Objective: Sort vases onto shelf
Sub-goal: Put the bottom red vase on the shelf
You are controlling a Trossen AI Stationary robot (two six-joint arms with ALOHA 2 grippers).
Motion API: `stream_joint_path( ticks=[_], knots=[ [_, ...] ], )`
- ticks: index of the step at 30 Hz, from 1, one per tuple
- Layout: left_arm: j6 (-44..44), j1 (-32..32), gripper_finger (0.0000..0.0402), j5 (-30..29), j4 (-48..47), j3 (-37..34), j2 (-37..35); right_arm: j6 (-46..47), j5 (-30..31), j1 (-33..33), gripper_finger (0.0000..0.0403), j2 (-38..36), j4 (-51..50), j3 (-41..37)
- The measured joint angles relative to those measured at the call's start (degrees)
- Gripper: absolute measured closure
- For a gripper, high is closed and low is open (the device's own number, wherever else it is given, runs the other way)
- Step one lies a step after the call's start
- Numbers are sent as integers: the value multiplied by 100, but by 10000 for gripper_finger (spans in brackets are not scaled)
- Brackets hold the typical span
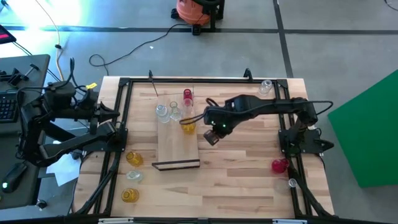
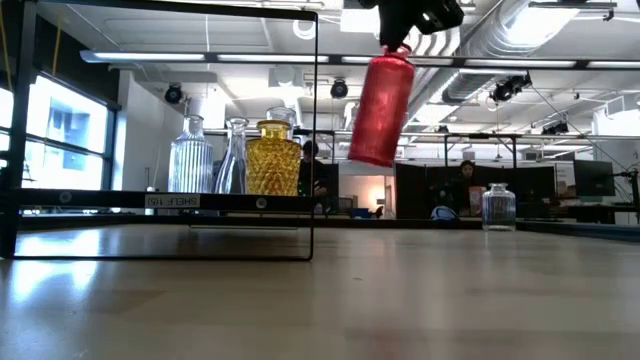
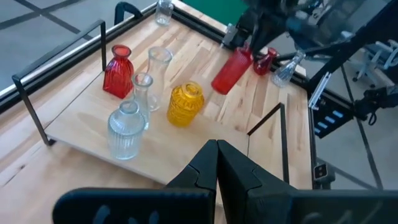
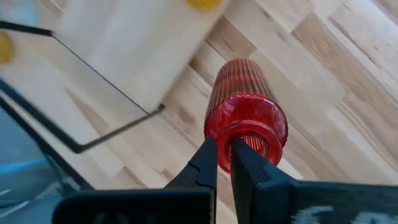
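My right claw (image 4: 224, 158) is clamped on the rim of a red ribbed vase (image 4: 239, 106). The vase hangs below the claw, off the table (image 1: 249, 180), body tilted, mouth uppermost at my fingertips. In the low view the red ribbed vase (image 2: 380, 100) is clear of the surface, with nothing under it.

High view: right claw (image 1: 212, 135) sits just beside the right long edge of the shelf (image 1: 177, 149), near the middle of the table.

On the shelf, 5 vases grouped at the far end: a red flared one (image 3: 117, 71), 3 clear ones (image 3: 127, 129), and an amber-yellow one (image 3: 185, 104). The amber-yellow one is nearest my right claw.

Off the shelf: 3 vases, 2 amber and 1 clear, near the table's left edge (image 1: 131, 177); a red one (image 1: 278, 165) and a clear one by the right edge; 1 clear vase (image 1: 266, 87) at the far right corner.

Left claw (image 3: 217, 165): fingers pressed together, holding nothing, parked at the left side of the table, well apart from the shelf.
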Motion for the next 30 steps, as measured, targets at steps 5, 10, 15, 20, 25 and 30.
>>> stream_joint_path(
  ticks=[5, 10, 15, 20, 25, 30],
  knots=[
    [308, -2, 401, -2, -169, -2, -61, 196, 0, 12, 403, 0, 32, 278],
    [497, -1, 401, -1, -263, 0, -87, 223, 0, 85, 403, 2, 112, 682],
    [696, -2, 401, 0, -259, 0, -87, 95, 133, 88, 403, 2, 263, 1201],
    [587, -1, 401, -27, -47, 0, -74, -424, 216, -101, 403, 2, 363, 1675],
    [263, 0, 401, -408, 365, -176, -27, -1245, 106, -531, 403, 4, 561, 2021],
    [-109, 0, 401, -507, 816, -699, 42, -2062, -312, -1093, 403, 2, 790, 2175]
  ],
)
